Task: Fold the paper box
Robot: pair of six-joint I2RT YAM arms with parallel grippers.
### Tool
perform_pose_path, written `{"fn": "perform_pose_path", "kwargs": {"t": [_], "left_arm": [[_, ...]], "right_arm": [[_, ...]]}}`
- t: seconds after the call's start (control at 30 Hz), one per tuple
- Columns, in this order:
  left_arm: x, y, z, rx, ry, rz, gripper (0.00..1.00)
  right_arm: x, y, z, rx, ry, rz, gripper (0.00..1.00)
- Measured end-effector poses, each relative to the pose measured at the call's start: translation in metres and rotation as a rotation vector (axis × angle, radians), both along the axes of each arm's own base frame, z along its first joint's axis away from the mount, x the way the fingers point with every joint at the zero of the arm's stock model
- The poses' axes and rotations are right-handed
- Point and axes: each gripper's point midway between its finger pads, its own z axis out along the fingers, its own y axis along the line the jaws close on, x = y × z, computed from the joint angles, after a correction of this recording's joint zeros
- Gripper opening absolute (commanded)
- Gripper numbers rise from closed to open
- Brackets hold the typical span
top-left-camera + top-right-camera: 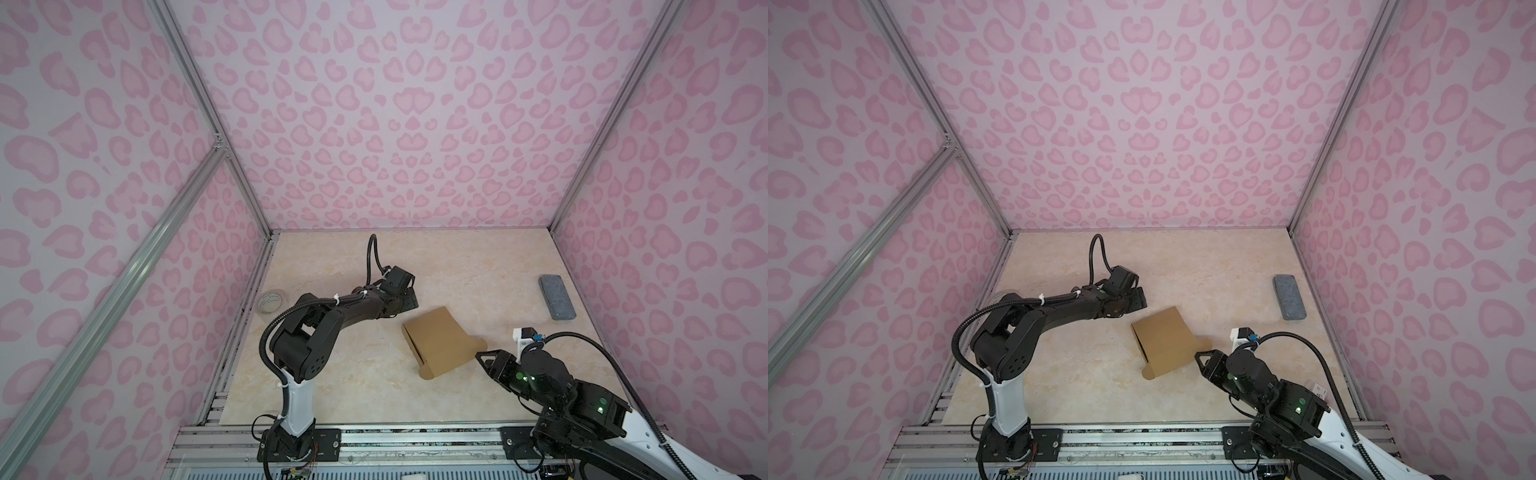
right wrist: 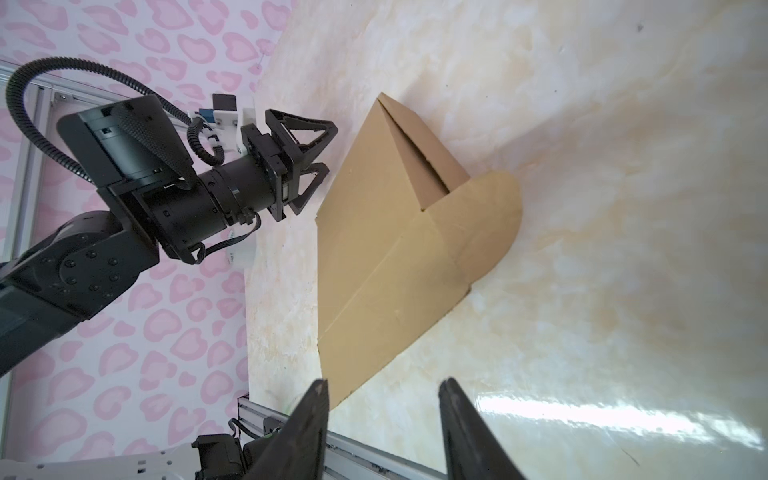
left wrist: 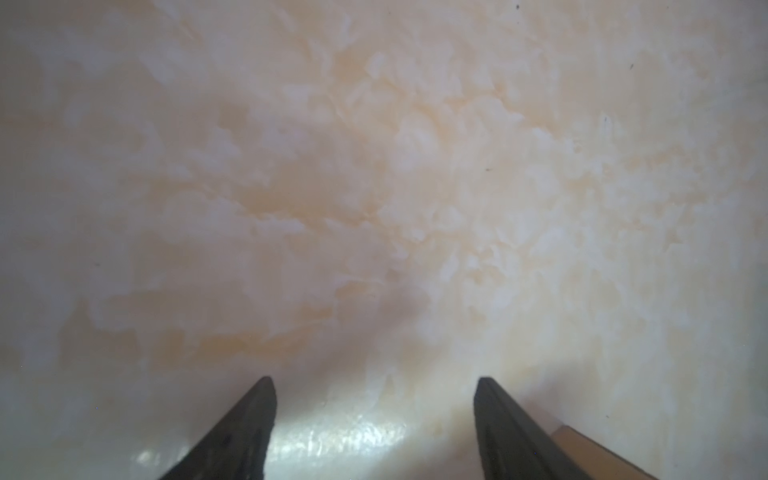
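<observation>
top views: paper box (image 1: 440, 340) folded over, tabs (image 1: 478, 343) seemingly untucked. left gripper (image 1: 409, 301) at eleven o'clock, right gripper (image 1: 484, 363) at four; both parted, empty.

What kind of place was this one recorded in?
Probably a purpose-built robot data-collection booth, not a home or workshop: aluminium-framed walls in pink spotted print enclose a marble-look tabletop, and the left arm and right arm are bolted to a slotted rail at its front edge.
</observation>
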Motion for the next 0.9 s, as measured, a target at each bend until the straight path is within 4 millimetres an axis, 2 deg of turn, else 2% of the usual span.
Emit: {"fn": "perform_pose_path", "kwargs": {"t": [0.07,0.17,0.23,0.3,0.47,0.6,0.73,0.9], "left_arm": [[0.007,0.005,0.017,-0.008,-0.029,0.004,0.78],[0.01,0.005,0.044,-0.03,-0.081,-0.015,0.78],[0.006,0.007,0.057,-0.041,-0.106,-0.027,0.78],[-0.004,0.01,0.06,-0.05,-0.1,-0.036,0.78],[-0.04,0.031,0.047,-0.042,-0.053,-0.039,0.78],[-0.075,0.042,0.027,-0.045,0.015,-0.05,0.78],[-0.105,0.038,0.013,-0.061,0.074,-0.074,0.78],[-0.125,0.033,-0.001,-0.089,0.132,-0.073,0.78]], "right_arm": [[0.001,-0.003,0.005,-0.037,-0.006,0.003,0.46],[0.008,0.003,0.012,-0.081,-0.027,0.024,0.45],[0.02,0.014,0.012,-0.113,-0.026,0.046,0.45],[0.035,0.03,0.009,-0.125,-0.016,0.076,0.44],[0.058,0.075,0.001,-0.103,-0.006,0.205,0.43],[0.07,0.102,-0.012,-0.079,-0.003,0.283,0.43],[0.073,0.111,-0.038,-0.078,0.043,0.311,0.42],[0.078,0.118,-0.053,-0.067,0.056,0.322,0.42]]}}
